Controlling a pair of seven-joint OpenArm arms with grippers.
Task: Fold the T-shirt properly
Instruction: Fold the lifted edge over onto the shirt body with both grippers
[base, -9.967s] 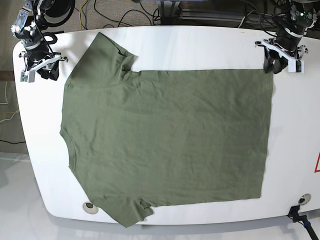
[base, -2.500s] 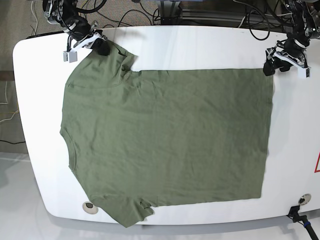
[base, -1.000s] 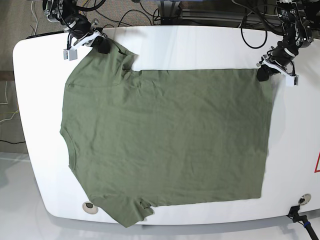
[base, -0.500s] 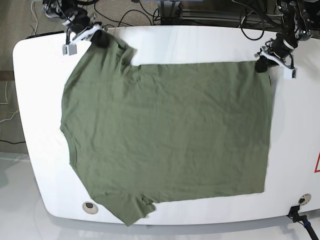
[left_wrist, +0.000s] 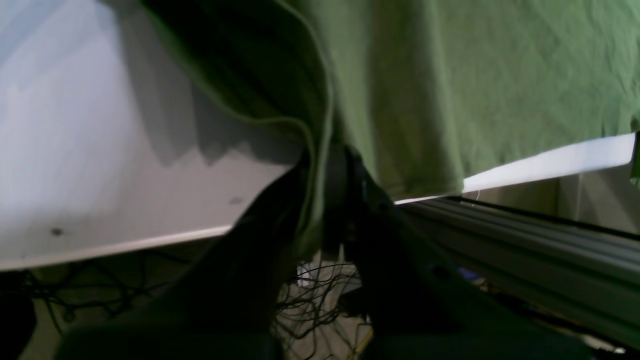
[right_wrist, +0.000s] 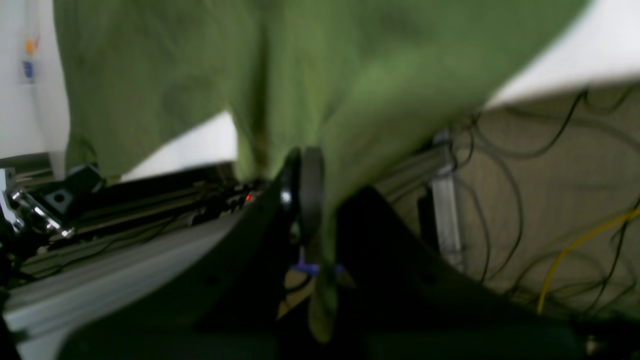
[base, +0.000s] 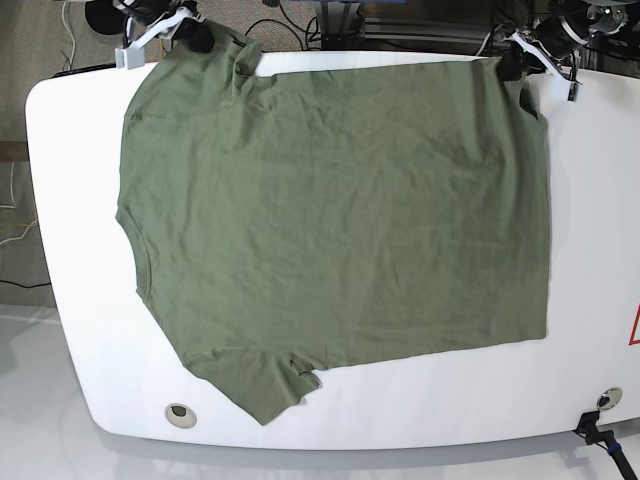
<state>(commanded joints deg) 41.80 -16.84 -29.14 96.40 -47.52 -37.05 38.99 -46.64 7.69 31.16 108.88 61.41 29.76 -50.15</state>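
Observation:
The olive-green T-shirt (base: 330, 200) lies flat on the white table (base: 590, 300), with its far edge pulled up at the table's back edge. My right gripper (base: 195, 35), at the base view's top left, is shut on the far sleeve; the right wrist view shows its fingers (right_wrist: 305, 200) pinching green cloth (right_wrist: 200, 60). My left gripper (base: 510, 65), at the top right, is shut on the far hem corner; the left wrist view shows its fingers (left_wrist: 345, 190) clamped on the folded hem (left_wrist: 475, 75) above the table (left_wrist: 75, 150).
Cables (base: 270, 25) and an aluminium rail (left_wrist: 525, 230) lie just behind the table's back edge. A round hole (base: 177, 411) sits at the front left, a black clamp (base: 600, 430) at the front right. A yellow cable (right_wrist: 575, 250) hangs below.
Both grippers have moved toward the table's back edge holding the sleeve and hem corner. The whole shirt has slid away from the front edge with them.

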